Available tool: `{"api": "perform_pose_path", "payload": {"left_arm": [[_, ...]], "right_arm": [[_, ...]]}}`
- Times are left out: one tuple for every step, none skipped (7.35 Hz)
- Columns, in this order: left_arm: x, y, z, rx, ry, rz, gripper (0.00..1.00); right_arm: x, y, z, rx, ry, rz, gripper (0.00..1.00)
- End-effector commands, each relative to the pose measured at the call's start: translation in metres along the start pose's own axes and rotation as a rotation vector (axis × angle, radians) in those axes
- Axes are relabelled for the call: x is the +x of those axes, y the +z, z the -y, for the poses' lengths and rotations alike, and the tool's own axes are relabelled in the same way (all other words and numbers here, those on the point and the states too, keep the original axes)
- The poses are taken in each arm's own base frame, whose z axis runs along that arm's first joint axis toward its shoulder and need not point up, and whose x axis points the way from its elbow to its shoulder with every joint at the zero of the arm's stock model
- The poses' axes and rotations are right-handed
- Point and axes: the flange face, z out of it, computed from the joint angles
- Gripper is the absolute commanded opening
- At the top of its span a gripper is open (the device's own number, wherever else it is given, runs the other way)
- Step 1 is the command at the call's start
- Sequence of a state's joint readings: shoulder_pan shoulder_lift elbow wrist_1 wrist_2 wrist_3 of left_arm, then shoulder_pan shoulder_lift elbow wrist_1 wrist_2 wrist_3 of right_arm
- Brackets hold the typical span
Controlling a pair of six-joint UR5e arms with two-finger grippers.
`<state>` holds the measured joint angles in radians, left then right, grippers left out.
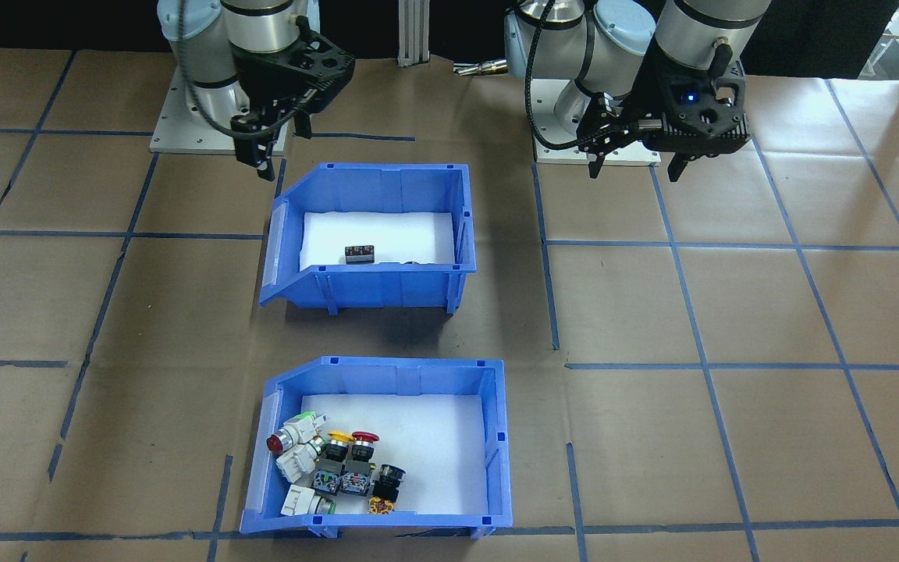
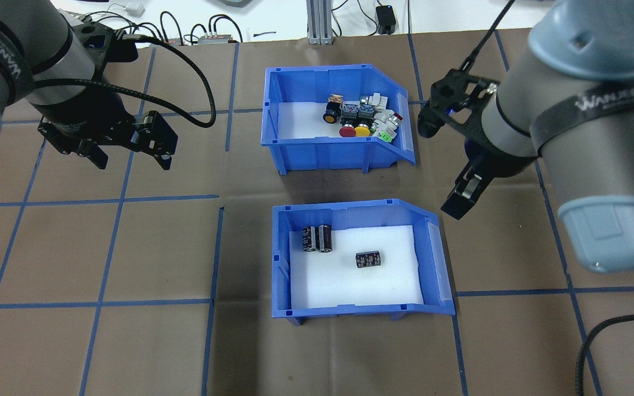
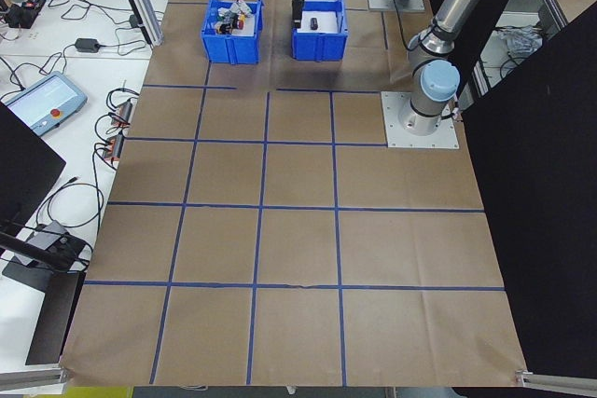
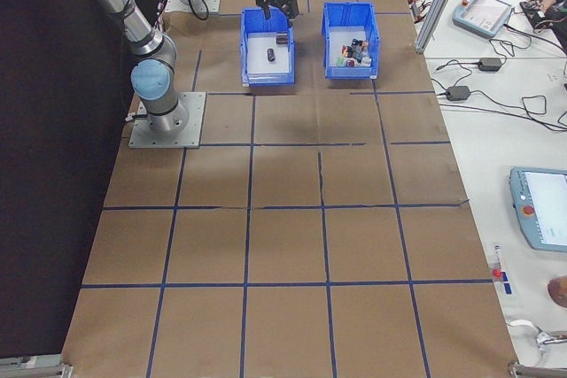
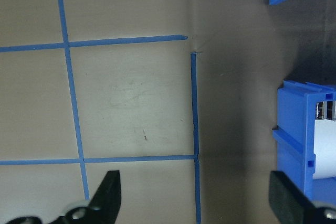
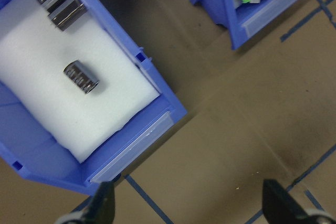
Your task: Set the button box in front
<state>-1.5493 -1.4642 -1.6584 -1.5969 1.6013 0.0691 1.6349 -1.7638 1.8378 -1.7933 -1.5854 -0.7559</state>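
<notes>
The button box [image 2: 339, 124] is seen resting on the desk [image 2: 130, 247] in the far row from the robot, directly behind the second blue bin [image 2: 358, 264], which holds only three dark cylinders [image 2: 368, 259] on white foam. Neither box is held. The left gripper [image 2: 132, 159] hangs with its jaws spread wide and empty over bare desk, well apart from both boxes and off to their side; in the left wrist view only parts of both boxes are caught at the right edge. The right gripper [image 2: 463, 198] is likewise open and empty, hovering just beside the sloped open end of the nearer bin, with the button box lying further out and slightly across from its jaws. Whether "in front" is meant as the operators' side or the robot's side cannot be settled from the pictures: if the former, the box may already be judged placed and the arms clear; if the latter, nothing has been gripped yet, and the button box would have to be grasped by a wall and exchanged with the cylinder bin.
</notes>
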Motion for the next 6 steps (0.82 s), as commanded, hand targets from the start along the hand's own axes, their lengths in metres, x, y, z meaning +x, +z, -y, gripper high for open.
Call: {"api": "perform_pose_path", "payload": {"left_arm": [[0.0,0.001,-0.001,-0.002,0.0,0.003,1.0],[0.001,0.0,-0.001,0.0,0.001,0.0,1.0],[0.001,0.0,-0.001,0.0,0.0,-0.001,1.0],[0.001,0.0,-0.001,0.0,0.0,0.0,1.0],[0.001,0.001,-0.001,-0.002,0.0,0.0,1.0],[0.001,0.001,-0.001,-0.002,0.0,-0.003,1.0]], "right_arm": [[0.06,-0.02,0.028,0.035,0.335,-0.025,1.0],[0.075,-0.014,0.042,0.027,0.47,-0.02,1.0],[0.078,-0.002,0.046,0.0,0.612,0.001,1.0],[0.077,0.003,0.043,-0.028,0.708,0.014,1.0],[0.078,0.012,0.043,-0.068,0.778,0.029,1.0],[0.079,0.013,0.04,-0.085,0.8,0.035,1.0]]}}
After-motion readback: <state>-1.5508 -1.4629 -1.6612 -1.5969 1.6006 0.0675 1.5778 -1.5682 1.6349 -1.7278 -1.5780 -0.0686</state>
